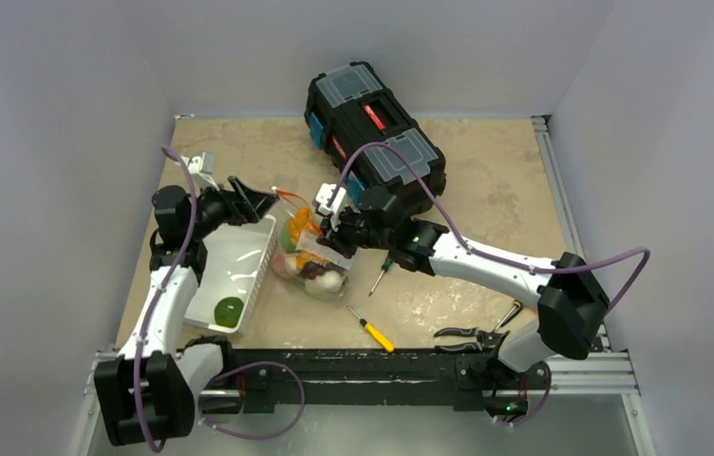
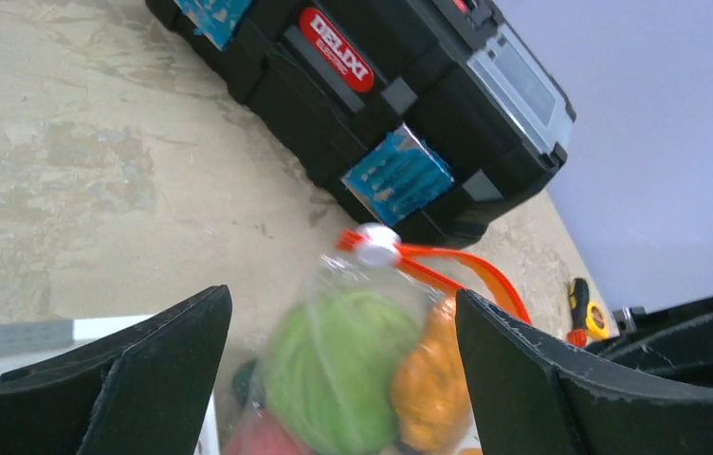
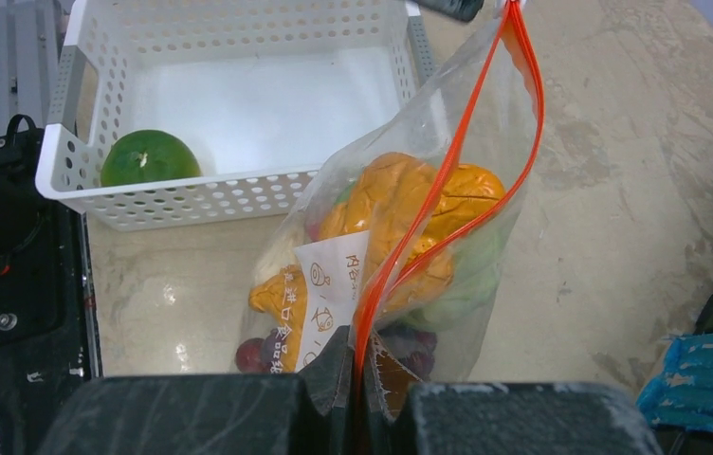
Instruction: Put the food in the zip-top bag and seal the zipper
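Right claw [image 3: 362, 384]: clamped together on one end of the zipper [image 3: 526, 104].
Left claw [image 2: 341, 318]: fingers wide apart, gripping nothing, facing the zipper's end with the white tab [image 2: 376, 245].
Zip-top bag [image 3: 471, 152]: rests on the worktop [image 1: 486, 190] just beside the white basket [image 3: 239, 194], its mouth gaping along the middle.
Food: lumpy orange pieces, smooth round pieces and dark grapes inside the bag; green round fruit [image 3: 149, 158] alone in the basket.
Beyond: black toolbox [image 1: 377, 123] behind the bag.

That zip-top bag [image 3: 485, 123] — clear, glossy plastic film, wrinkled, catching the light. White slotted basket [image 3: 220, 199]: smooth hard plastic, slight sheen. Toolbox [image 2: 429, 104] — matt black plastic, translucent lid panels. Table [image 2: 78, 161] looks mottled beige, matt, stone-like.
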